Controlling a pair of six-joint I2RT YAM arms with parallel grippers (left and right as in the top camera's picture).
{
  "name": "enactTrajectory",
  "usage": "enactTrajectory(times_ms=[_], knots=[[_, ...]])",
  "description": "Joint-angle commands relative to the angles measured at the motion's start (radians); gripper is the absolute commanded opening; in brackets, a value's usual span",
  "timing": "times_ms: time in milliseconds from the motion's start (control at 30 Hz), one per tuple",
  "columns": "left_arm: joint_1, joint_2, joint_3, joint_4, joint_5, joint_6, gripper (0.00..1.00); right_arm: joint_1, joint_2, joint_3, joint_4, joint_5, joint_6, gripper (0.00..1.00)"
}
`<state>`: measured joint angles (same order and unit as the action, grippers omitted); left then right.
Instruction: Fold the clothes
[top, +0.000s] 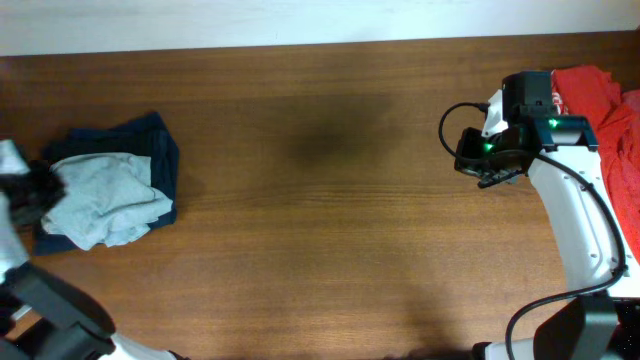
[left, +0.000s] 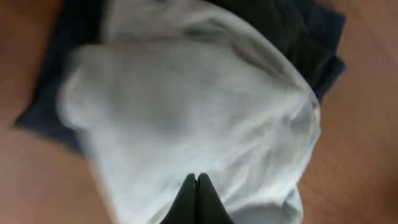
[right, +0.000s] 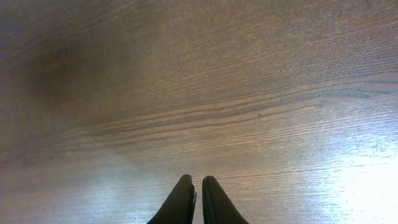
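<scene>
The clothes (top: 110, 195) lie in a bunched heap at the left end of the table (top: 330, 230): a pale grey-blue T-shirt (left: 186, 112) crumpled on top of a dark navy garment (top: 162, 145), with a red shirt (top: 600, 90) well apart at the far right edge, behind my right arm. My left gripper (left: 197, 190) is right over the pale shirt, its fingers pressed together tip to tip. The view is blurred, so I cannot tell whether a pinch of cloth is caught between them. My right gripper (right: 194, 190) hangs over bare wood, fingers all but touching, holding nothing. I judge the step in hand to be getting the T-shirt off the navy one and spread flat before any fold. To do that well I should take only the top layer, near a hem or shoulder rather than mid-heap, and lift slowly, watching that the navy cloth does not come up with it. Then I should bring the right across for a second corner so the shirt opens out.
</scene>
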<state>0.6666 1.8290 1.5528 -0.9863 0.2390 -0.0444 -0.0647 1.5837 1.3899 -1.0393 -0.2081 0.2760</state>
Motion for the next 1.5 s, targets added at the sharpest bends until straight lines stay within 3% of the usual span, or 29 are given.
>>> enactTrajectory(times_ms=[0,167,333,533,633,700,833,967,1033,1133,1167,1233,1400,1433,1467], knots=[[-0.061,-0.008,-0.149,0.105,-0.121,0.011,0.0,-0.001,-0.001,0.003,0.003,0.006,-0.01,0.12],[-0.079,0.021,-0.359,0.33,-0.222,-0.019,0.03,-0.001,-0.001,0.003,0.003,0.005,-0.01,0.12],[-0.073,0.033,-0.385,0.363,-0.22,-0.018,0.08,-0.001,-0.001,0.003,0.003,0.005,-0.01,0.12],[-0.073,-0.023,-0.187,0.151,-0.217,-0.018,0.16,-0.002,-0.001,0.003,0.002,0.005,-0.01,0.12],[-0.073,-0.057,-0.007,-0.017,-0.164,-0.018,0.38,-0.002,-0.001,0.003,0.002,0.005,-0.01,0.12],[-0.075,-0.077,0.124,-0.128,-0.076,-0.017,0.44,-0.002,-0.001,0.003,0.003,0.006,-0.01,0.12],[-0.106,-0.111,0.31,-0.276,0.032,0.087,0.4,-0.002,-0.002,0.009,0.006,0.005,-0.044,0.11],[-0.21,-0.203,0.476,-0.415,0.027,0.198,0.41,-0.002,-0.036,0.078,-0.02,-0.008,-0.109,0.12],[-0.253,-0.259,0.518,-0.465,0.026,0.22,0.48,-0.002,-0.078,0.117,-0.019,-0.039,-0.141,0.12],[-0.29,-0.356,0.529,-0.515,0.023,0.219,0.77,-0.002,-0.154,0.164,-0.015,-0.071,-0.169,0.17],[-0.298,-0.389,0.529,-0.531,0.024,0.219,0.96,-0.002,-0.185,0.177,-0.011,-0.077,-0.176,0.18],[-0.305,-0.452,0.529,-0.569,0.023,0.219,0.99,-0.002,-0.241,0.196,-0.008,-0.077,-0.176,0.25],[-0.304,-0.571,0.529,-0.648,-0.04,0.219,0.99,-0.002,-0.363,0.202,-0.012,-0.076,-0.174,0.67],[-0.304,-0.591,0.529,-0.653,-0.047,0.219,0.99,-0.002,-0.377,0.202,-0.021,-0.076,-0.174,0.89],[-0.304,-0.605,0.529,-0.653,-0.046,0.219,0.99,-0.002,-0.388,0.202,-0.027,-0.076,-0.168,0.99]])
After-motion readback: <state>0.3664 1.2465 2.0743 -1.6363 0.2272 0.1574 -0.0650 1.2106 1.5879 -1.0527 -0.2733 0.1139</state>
